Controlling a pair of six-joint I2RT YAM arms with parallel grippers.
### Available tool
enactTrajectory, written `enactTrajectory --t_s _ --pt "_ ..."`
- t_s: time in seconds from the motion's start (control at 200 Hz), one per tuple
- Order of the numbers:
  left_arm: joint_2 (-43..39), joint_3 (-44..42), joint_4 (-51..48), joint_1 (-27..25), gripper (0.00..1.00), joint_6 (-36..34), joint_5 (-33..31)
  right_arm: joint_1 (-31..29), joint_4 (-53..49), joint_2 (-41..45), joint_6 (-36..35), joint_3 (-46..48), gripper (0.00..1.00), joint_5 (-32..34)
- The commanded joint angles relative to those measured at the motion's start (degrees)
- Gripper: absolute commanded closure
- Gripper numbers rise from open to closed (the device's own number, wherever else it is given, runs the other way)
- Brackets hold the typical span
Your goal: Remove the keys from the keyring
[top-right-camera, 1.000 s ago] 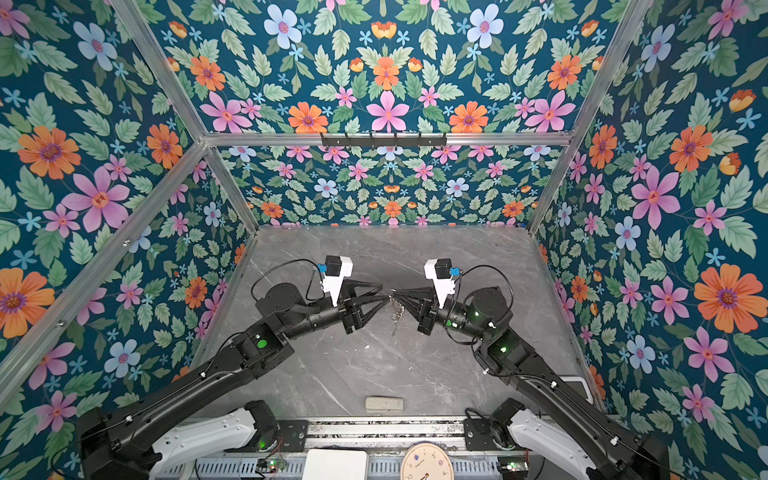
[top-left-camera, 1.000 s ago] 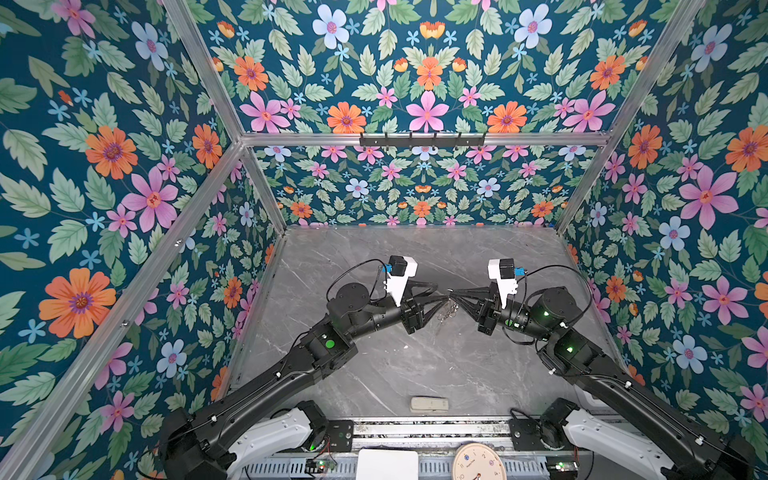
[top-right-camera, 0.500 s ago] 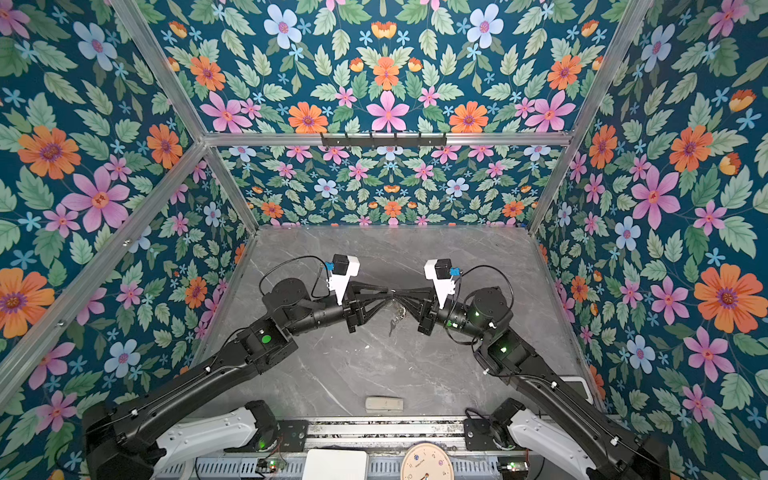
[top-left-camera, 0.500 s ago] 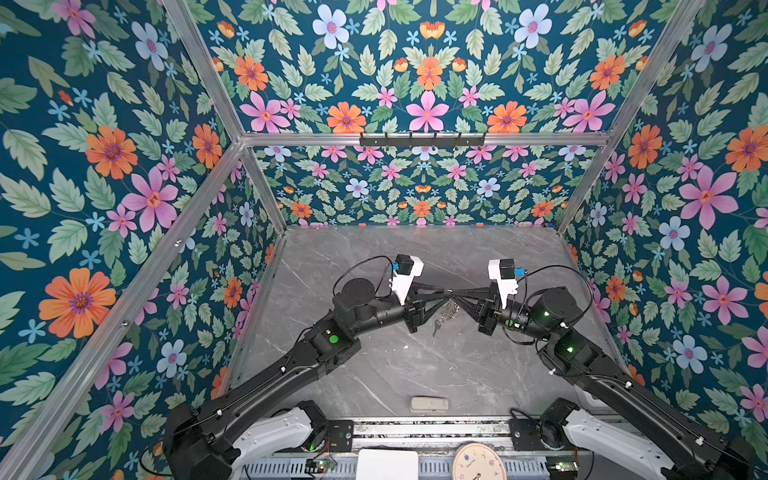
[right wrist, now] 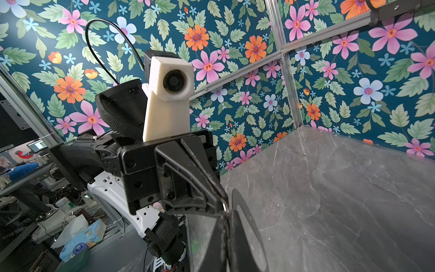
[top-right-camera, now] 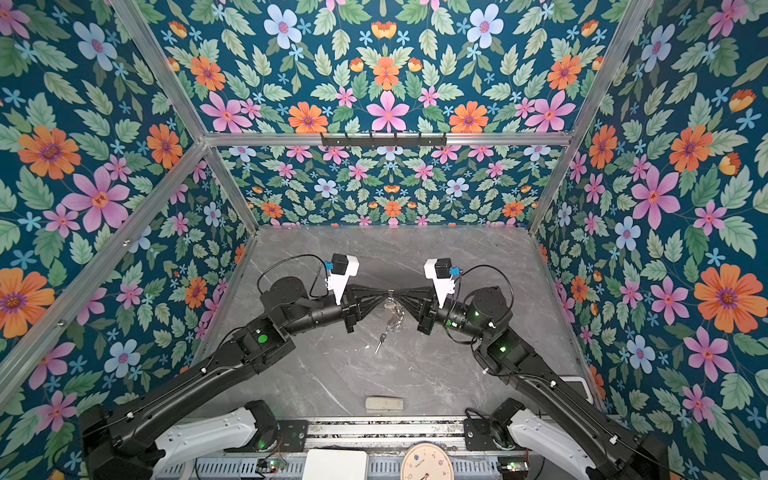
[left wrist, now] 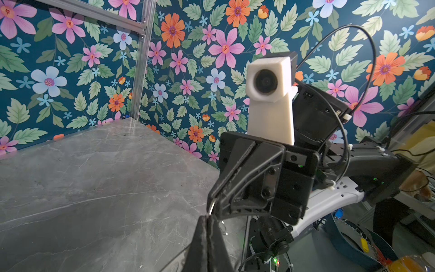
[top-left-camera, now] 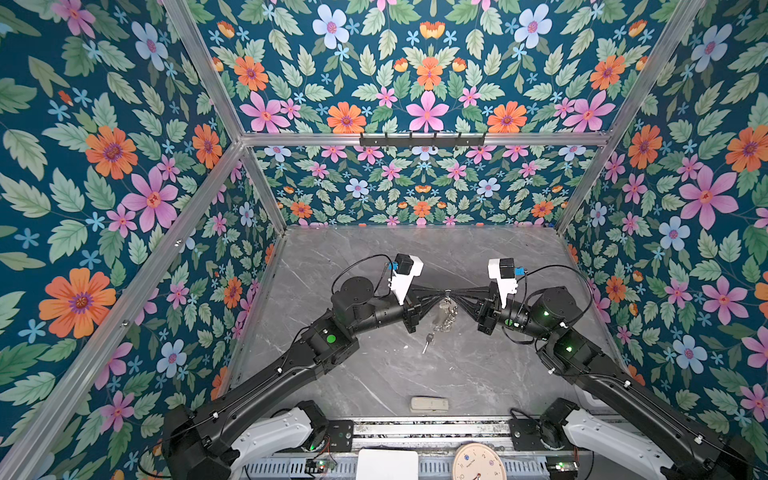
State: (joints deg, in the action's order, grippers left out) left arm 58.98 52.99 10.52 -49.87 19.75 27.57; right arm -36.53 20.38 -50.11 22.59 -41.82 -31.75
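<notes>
Left gripper (top-left-camera: 439, 296): jaws were pressed together, pinching the keyring (top-left-camera: 447, 308) at its top, raised above the middle of the table (top-left-camera: 374, 374). One key (top-left-camera: 428, 343) hung in the air, below the hanging cluster. The chain and cluster hung free beneath both tips. Right gripper (top-left-camera: 456, 296): tips converged on the same ring. Whether they pinched it could not be told.

Counting two grippers: left gripper (top-left-camera: 441, 296) and right gripper (top-left-camera: 454, 296). Seeing one keyring (top-left-camera: 447, 312) and one dangling key (top-left-camera: 428, 343). Possibly a second is sitting in the cluster, too small to confirm. One beige block (top-left-camera: 429, 404), one clock (top-left-camera: 478, 463).
</notes>
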Motion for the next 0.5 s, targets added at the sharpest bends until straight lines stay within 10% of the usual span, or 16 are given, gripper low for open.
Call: enactTrajectory --t_s 0.0,0.495 --pt "-0.5 2.09 -2.98 0.0 1.0 -3.27 0.05 -0.04 -0.71 0.85 -1.0 -0.19 0.72 0.35" --pt "3.52 14.72 -25.16 -0.06 1.0 -13.32 3.21 1.66 -16.04 6.67 -3.66 -2.89 0.53 -4.47"
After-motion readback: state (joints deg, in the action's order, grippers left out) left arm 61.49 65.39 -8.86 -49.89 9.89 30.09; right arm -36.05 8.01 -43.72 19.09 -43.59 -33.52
